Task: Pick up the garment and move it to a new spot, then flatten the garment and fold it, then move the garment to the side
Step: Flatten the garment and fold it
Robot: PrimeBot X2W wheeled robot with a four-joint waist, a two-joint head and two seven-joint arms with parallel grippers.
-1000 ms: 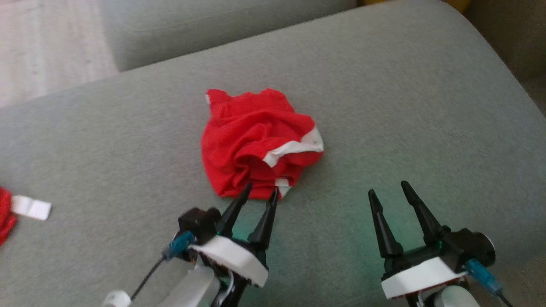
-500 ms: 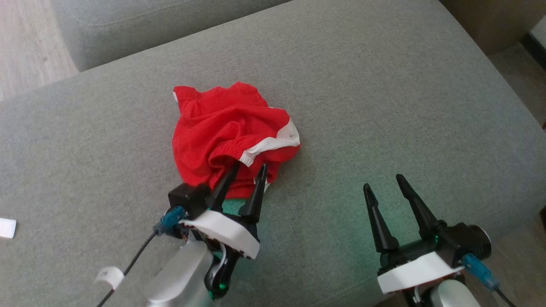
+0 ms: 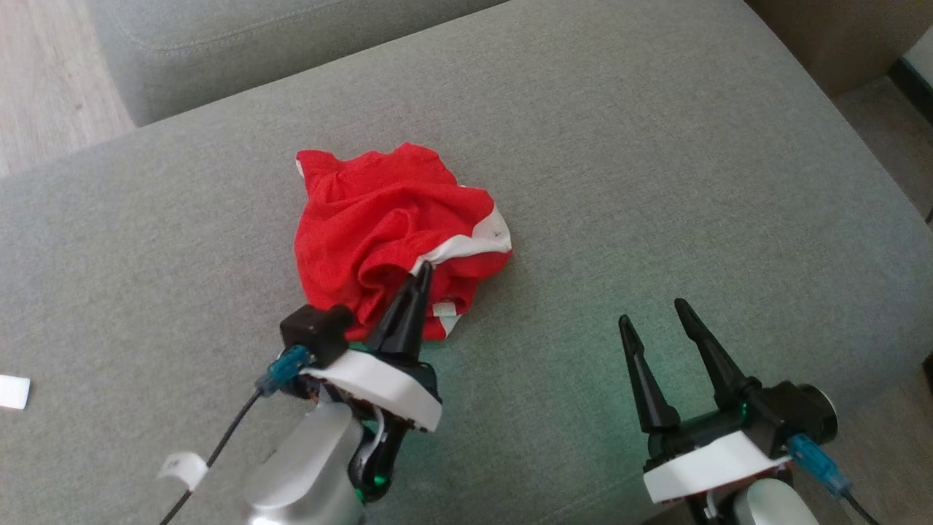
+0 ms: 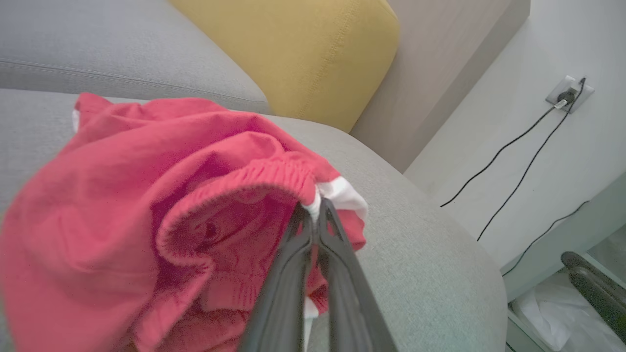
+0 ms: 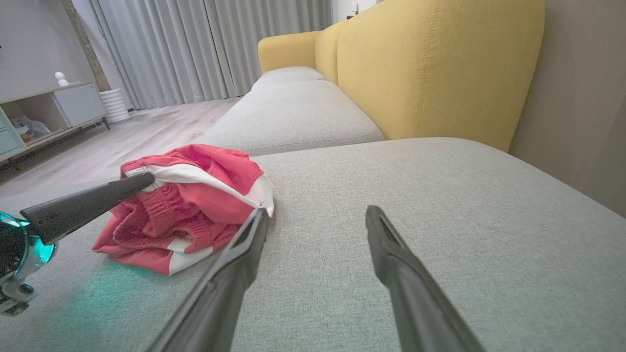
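In the head view, a red garment point(image 3: 364, 219) is seen bunched up on a grey sofa seat point(image 3: 656, 146). The left gripper point(image 3: 421, 274) is shut, with its two fingers pressed together on the edge of the heap nearest to it, beside a white stripe point(image 3: 466, 246). The right gripper point(image 3: 652, 313) is held off to the right, well apart from the cloth. Its fingers are spread and nothing is between them. A wooden floor point(image 3: 44, 65) is seen far ahead on the left.

In the left wrist view, the stretchy edge point(image 4: 244, 178) is seen pinched right at the fingertips. Most of the cloth is spread to the left of them. A yellow cushion point(image 4: 293, 49) is seen far ahead, and a pale wall point(image 4: 489, 146) with a socket point(image 4: 567, 93) and black wires point(image 4: 508, 146) off to the right.

In the right wrist view, the garment is seen ahead and to the left of the open fingers. Curtains point(image 5: 195, 44) and a low cabinet point(image 5: 49, 107) are seen far off.

The picking-up step is judged to be in hand: the cloth is gripped but not yet lifted. A lift is called for next, with the grip kept tight so the soft cloth is not dropped.
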